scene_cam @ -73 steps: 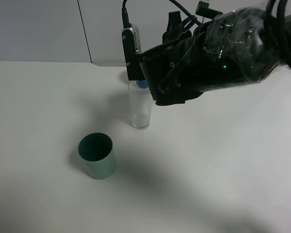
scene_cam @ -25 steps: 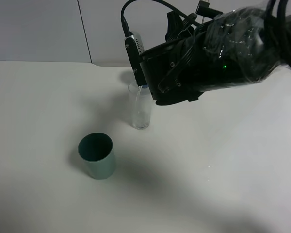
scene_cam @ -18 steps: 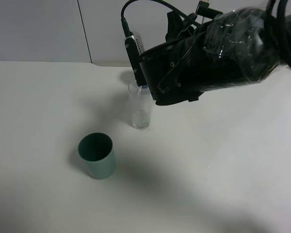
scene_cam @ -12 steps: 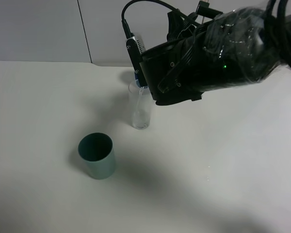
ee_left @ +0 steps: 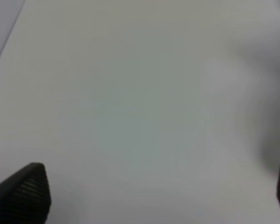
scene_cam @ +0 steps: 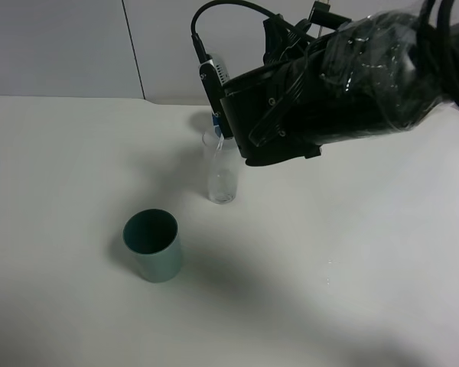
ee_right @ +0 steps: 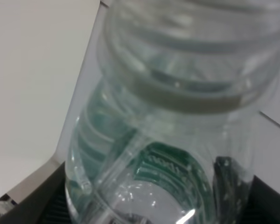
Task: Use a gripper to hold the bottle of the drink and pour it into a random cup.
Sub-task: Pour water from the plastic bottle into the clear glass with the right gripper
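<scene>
The tall clear glass (scene_cam: 220, 170) stands upright on the white table (scene_cam: 76, 153) at the back middle. My right gripper (ee_right: 158, 207) is shut on the clear bottle (ee_right: 172, 140) with the green label, its dark fingers (ee_right: 46, 200) on both sides. In the high view the bulky black right arm (scene_cam: 344, 84) hides nearly all of the bottle; only a clear tip (scene_cam: 216, 136) shows, tilted over the glass rim. My left gripper (ee_left: 154, 196) is open over bare table and holds nothing; it does not show in the high view.
A squat teal-green cup (scene_cam: 153, 245) stands upright in front and to the left of the glass. A small blue patch (scene_cam: 215, 122) shows just above the glass rim; I cannot tell what it is. A grey wall (scene_cam: 61, 46) bounds the table's far edge.
The right wrist has rolled a little further, so the silver camera on it has swung down and to the right. The glass and the teal cup have not moved.
</scene>
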You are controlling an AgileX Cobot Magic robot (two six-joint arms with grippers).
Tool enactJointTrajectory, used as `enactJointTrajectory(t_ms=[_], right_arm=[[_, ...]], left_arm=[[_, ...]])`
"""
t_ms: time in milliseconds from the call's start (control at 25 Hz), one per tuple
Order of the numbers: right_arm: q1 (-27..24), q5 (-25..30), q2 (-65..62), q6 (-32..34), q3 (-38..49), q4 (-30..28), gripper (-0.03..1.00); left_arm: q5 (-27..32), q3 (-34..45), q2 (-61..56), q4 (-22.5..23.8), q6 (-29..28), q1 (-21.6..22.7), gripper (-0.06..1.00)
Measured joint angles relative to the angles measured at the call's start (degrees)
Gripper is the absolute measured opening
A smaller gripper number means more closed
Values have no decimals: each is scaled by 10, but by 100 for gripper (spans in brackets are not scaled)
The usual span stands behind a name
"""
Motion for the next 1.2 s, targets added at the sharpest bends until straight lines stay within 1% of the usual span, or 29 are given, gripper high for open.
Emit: enactJointTrajectory(t_ms=[640, 800, 1200], right_arm=[[0, 9, 0, -3, 0, 0, 57], [0, 20, 0, -3, 0, 0, 57], [0, 20, 0, -4, -1, 0, 57]], left_arm=[[0, 0, 0, 0, 0, 0, 98], [0, 0, 0, -1, 0, 0, 98], [0, 0, 0, -1, 0, 0, 98]])
